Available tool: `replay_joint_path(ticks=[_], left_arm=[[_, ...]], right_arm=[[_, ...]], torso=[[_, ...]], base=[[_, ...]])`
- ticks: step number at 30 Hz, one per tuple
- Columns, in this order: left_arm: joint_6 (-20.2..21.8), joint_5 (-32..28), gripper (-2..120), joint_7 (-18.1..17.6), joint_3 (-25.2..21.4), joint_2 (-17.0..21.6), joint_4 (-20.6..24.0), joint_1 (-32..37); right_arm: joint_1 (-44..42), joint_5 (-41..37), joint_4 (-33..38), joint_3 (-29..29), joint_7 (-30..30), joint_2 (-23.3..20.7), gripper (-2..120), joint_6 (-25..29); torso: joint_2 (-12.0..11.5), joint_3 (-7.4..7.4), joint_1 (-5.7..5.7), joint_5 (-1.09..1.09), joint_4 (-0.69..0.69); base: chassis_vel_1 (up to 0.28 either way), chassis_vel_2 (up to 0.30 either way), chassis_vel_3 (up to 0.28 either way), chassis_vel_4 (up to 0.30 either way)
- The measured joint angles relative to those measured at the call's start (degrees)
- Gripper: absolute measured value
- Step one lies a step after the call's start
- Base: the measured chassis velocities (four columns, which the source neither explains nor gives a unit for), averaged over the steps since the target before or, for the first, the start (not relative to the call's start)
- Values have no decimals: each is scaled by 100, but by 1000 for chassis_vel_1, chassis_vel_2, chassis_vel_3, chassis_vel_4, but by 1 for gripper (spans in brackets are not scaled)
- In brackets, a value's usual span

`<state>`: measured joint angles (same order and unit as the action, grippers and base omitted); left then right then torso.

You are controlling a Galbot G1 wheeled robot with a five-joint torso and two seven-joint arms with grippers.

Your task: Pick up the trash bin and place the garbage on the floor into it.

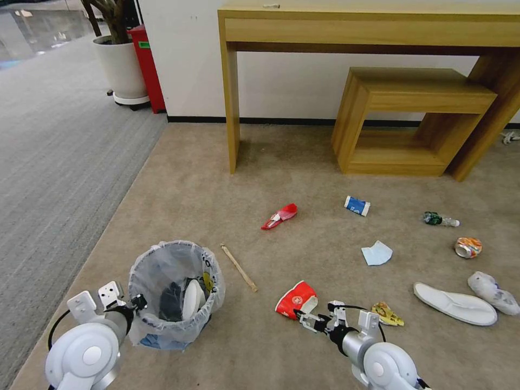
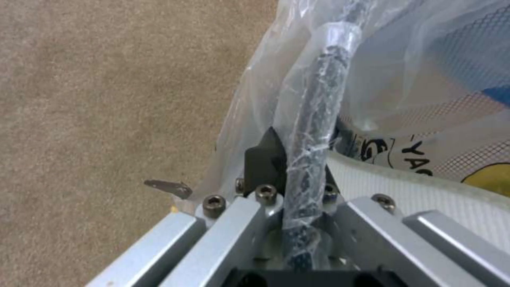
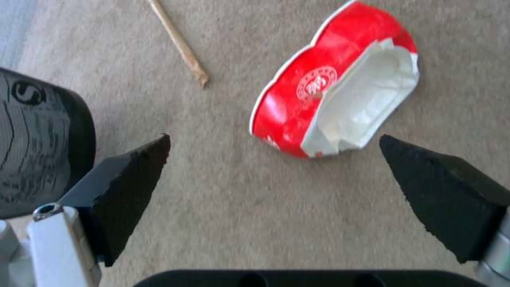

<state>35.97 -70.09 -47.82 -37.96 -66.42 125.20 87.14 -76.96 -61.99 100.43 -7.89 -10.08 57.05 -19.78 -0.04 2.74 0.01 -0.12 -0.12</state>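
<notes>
The left gripper (image 2: 297, 167) has its fingers (image 2: 263, 159) pinching the rim of the trash bin (image 1: 176, 295), which sits on the beige floor (image 1: 216, 184). The right gripper (image 3: 273, 179) hangs low with its fingers (image 3: 127, 175) spread wide. A crushed red cup (image 3: 329, 107) lies just past the fingertips, between them but not touching. A stick (image 3: 178, 42) lies farther off, near the bin.

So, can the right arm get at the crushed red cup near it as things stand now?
Probably yes. The right gripper is open above bare carpet, and the crushed red cup lies just ahead of its fingertips with nothing between; the stick lies off to one side.
</notes>
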Motion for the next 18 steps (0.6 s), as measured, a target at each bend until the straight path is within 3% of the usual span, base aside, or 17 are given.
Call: replay_joint_path(ticks=[18], left_arm=[[2,11,0,-5,4,-42,10,29]], right_arm=[[687,27,-713,184,7,259,100,18]], torso=[[0,1,0,0,0]], base=[[0,0,0,0]])
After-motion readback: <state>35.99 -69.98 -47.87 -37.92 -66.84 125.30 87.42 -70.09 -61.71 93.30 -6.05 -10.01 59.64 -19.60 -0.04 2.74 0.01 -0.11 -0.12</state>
